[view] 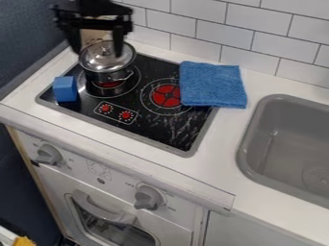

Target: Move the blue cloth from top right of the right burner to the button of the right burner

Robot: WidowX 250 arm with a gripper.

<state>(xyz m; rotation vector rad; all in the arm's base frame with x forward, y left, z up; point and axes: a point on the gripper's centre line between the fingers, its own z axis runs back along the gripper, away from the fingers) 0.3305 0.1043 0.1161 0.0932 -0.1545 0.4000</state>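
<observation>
Camera view: hand (97, 53) hanging at upper left, over the lidded pot (108, 63); its two fingers are standing well apart, pointing down, one to each side.

Below it, the pot is sitting upright on the left burner (110, 84), red centre partly showing, shiny lid (106, 54) covering the top. A tan item (91, 36) is showing behind, too little of it to name.

Left of the pot, a blue block (65, 89) is resting near the edge of the black stovetop (168, 132). A panel with two red dials (116, 113) is lying in front of the pot, between the burners.

Blue cloth (213, 85) is lying spread at the upper right of the right burner (166, 95), overlapping its ring and reaching to the red centre. The rest is crossing the stovetop's edge onto the white worktop (221, 126).

Farther right, a grey sink (286, 139) is sitting in the worktop. White tiles (215, 33) are lining the wall behind. Along the front, two grey knobs (148, 197) are jutting above an oven door (116, 223).
</observation>
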